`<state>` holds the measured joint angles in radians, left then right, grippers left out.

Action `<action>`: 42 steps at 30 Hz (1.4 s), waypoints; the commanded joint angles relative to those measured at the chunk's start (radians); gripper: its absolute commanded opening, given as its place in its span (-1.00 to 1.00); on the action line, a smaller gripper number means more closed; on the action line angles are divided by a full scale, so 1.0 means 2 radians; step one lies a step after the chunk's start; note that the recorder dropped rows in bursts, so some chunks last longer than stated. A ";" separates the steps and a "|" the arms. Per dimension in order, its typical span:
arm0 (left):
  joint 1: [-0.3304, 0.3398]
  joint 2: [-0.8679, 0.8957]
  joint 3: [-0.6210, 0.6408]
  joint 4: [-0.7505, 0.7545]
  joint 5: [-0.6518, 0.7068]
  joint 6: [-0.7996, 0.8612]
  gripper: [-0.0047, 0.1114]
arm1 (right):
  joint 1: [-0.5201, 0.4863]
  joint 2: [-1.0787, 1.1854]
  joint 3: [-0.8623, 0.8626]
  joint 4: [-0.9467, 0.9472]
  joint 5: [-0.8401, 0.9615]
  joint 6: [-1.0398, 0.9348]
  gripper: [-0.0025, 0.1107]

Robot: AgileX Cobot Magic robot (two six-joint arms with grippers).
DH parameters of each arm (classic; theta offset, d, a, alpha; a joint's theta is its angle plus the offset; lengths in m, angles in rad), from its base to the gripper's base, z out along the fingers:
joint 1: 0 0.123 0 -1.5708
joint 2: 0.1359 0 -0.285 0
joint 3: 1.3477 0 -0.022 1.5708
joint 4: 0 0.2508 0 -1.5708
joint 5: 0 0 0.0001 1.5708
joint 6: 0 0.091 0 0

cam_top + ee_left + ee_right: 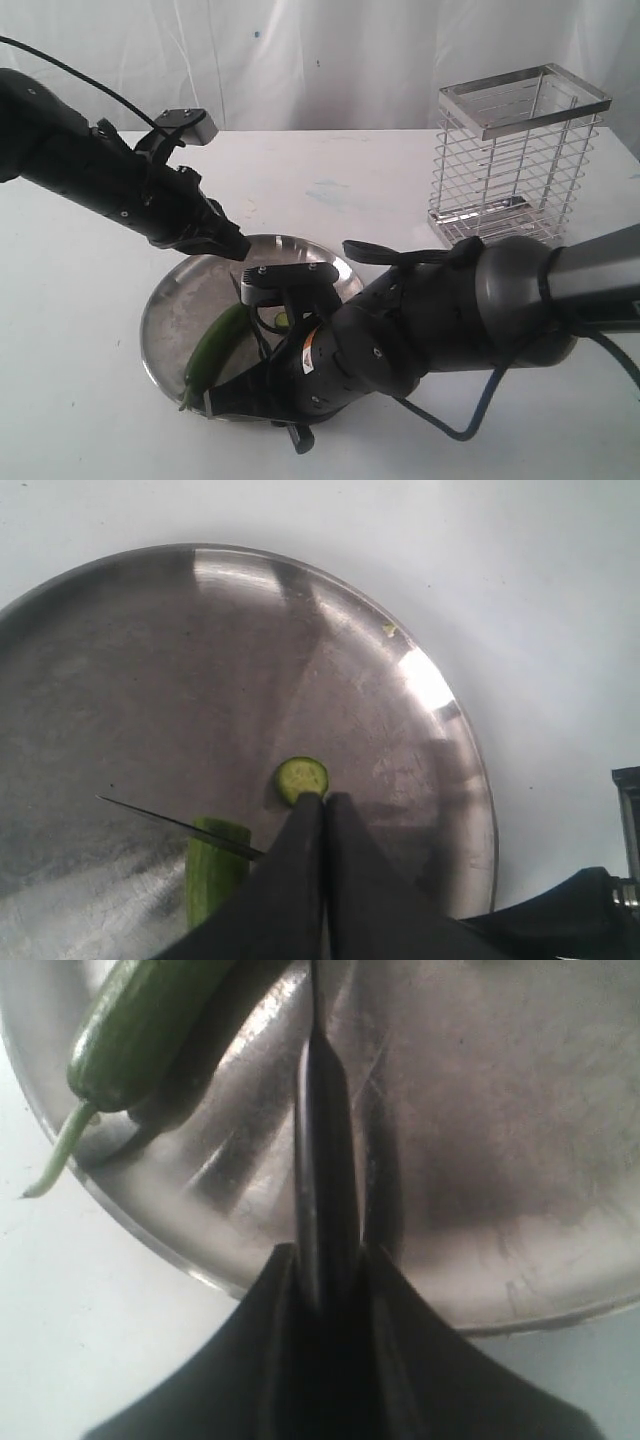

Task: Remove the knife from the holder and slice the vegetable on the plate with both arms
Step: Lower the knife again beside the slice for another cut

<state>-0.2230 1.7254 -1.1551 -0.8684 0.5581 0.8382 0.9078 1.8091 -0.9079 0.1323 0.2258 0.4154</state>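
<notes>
The plate (160, 300) holds the vegetable (215, 345), a green cucumber with a thin stem tail (60, 1155). A round cut slice (302, 778) lies apart from its cut end (215, 870). My right gripper (325, 1255) is shut on the knife (322, 1110) by its black handle, at the plate's near rim. The thin dark blade (180, 825) lies across the vegetable's cut end. My left gripper (322, 800) is shut with nothing between its fingers. Its tips are well above the plate. The holder (515, 155) stands without the knife at the back right.
The right arm's bulky wrist (400, 330) hangs over the plate's right half and hides part of it. A blue cable (480, 415) loops onto the white table in front. A white curtain closes the back.
</notes>
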 commanded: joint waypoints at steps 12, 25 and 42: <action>0.001 -0.004 0.004 -0.006 0.020 -0.001 -0.92 | 0.002 -0.002 -0.002 0.003 -0.017 0.005 -0.96; 0.001 -0.004 0.004 -0.006 0.020 -0.001 -0.92 | -0.002 -0.002 -0.002 0.003 -0.019 0.005 -0.96; 0.001 -0.004 0.004 -0.006 0.019 -0.001 -0.92 | 0.000 -0.001 -0.002 0.003 -0.004 0.005 -0.96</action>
<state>-0.2230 1.7254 -1.1551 -0.8684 0.5782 0.8382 0.8998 1.8097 -0.9079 0.1379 0.2194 0.4243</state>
